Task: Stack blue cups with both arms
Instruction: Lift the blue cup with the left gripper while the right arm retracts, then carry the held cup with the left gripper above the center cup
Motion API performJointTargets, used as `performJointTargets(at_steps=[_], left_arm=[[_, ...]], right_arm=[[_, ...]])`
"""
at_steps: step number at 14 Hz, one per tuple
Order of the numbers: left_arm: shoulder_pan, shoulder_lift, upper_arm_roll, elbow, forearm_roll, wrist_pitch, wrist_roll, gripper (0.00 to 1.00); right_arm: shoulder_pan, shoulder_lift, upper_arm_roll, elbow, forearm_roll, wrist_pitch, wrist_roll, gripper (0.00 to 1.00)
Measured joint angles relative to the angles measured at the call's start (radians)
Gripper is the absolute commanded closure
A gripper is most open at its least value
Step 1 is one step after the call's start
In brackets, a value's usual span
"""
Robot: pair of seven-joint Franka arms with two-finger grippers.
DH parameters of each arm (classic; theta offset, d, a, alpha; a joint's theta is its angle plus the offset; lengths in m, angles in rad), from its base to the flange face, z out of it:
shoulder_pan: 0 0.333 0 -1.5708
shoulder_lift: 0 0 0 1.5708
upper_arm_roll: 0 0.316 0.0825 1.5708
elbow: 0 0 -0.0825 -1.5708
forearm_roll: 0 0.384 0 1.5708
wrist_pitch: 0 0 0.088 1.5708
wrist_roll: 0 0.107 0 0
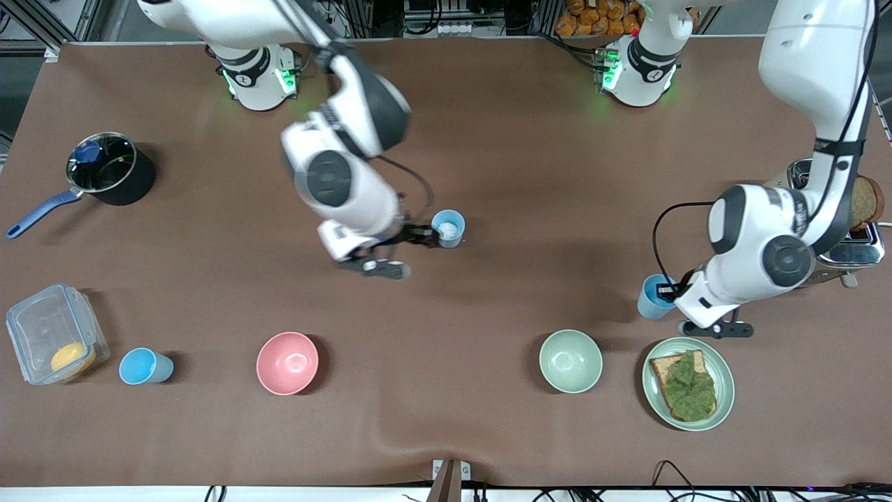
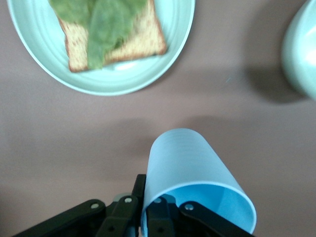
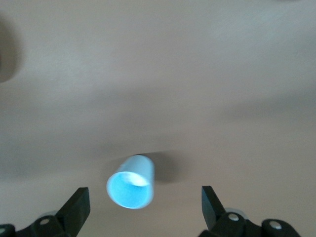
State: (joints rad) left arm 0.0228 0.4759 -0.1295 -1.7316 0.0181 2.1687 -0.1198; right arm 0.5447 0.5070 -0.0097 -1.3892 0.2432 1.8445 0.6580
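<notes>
One blue cup (image 1: 447,228), whitish inside, stands at the middle of the table. My right gripper (image 1: 420,236) is open high above it; in the right wrist view the cup (image 3: 131,189) shows between the wide-spread fingertips (image 3: 79,205) of that gripper (image 3: 144,197), not gripped. My left gripper (image 1: 670,288) is shut on the rim of a second blue cup (image 1: 654,297), one finger inside and one outside (image 2: 148,198), and holds that cup (image 2: 190,160) tilted over the table by the green plate. A third blue cup (image 1: 144,366), bright blue inside, stands near the clear container.
A black pot with a blue handle (image 1: 104,171) and a clear container (image 1: 52,335) sit at the right arm's end. A pink bowl (image 1: 287,362) and a pale green bowl (image 1: 570,360) stand nearer the front camera. A green plate (image 1: 725,390) holds toast with lettuce; a toaster (image 1: 860,240) stands beside the left arm.
</notes>
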Motion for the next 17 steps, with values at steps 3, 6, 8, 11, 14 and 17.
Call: performJointTargets(at_steps=[3,6,8,11,14,17], left_arm=[[0.027,-0.084,0.001,0.010,-0.146,0.000,-0.023,1.00],[0.032,-0.179,0.000,0.013,-0.259,-0.001,-0.103,1.00],[0.030,-0.237,-0.003,0.014,-0.293,-0.001,-0.184,1.00],[0.025,-0.300,-0.033,0.014,-0.304,-0.003,-0.310,1.00],[0.018,-0.314,-0.090,0.027,-0.305,-0.002,-0.415,1.00],[0.015,-0.316,-0.164,0.055,-0.299,-0.003,-0.515,1.00]], right_arm=[[-0.132,-0.052,-0.003,0.000,-0.017,-0.114,-0.163,0.00],[-0.216,-0.074,-0.003,-0.007,-0.156,-0.189,-0.306,0.00],[-0.245,-0.088,-0.003,-0.030,-0.201,-0.193,-0.370,0.00],[-0.370,-0.147,-0.003,-0.083,-0.220,-0.191,-0.562,0.00],[-0.528,-0.271,-0.002,-0.188,-0.220,-0.151,-0.734,0.00],[-0.586,-0.393,-0.003,-0.265,-0.222,-0.133,-0.786,0.00]])
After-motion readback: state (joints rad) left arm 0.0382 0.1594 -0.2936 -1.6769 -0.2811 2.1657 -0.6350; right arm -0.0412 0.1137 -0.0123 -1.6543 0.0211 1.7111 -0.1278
